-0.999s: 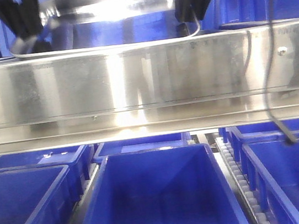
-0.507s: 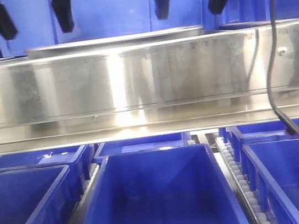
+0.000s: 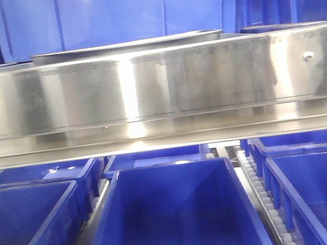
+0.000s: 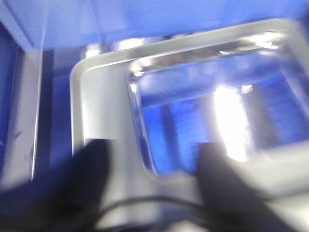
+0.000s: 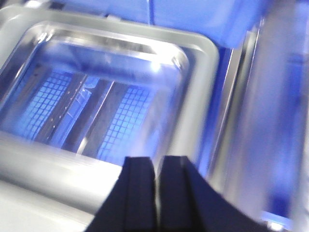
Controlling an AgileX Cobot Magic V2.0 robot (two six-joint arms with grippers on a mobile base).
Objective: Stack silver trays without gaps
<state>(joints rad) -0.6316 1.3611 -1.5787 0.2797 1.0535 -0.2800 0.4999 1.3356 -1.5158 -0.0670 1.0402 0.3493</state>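
The silver trays are seen nested flat just behind the steel band; both arms have been lifted out of the front view since release; the left gripper is spread wide, the right gripper pinched closed, empty; stacking is judged done.

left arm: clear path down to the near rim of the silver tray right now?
Probably yes. In the left wrist view the left gripper hangs just above the silver tray, jaws spread, and nothing lies between them and the rim. The picture is blurred, so the exact clearance is unclear.
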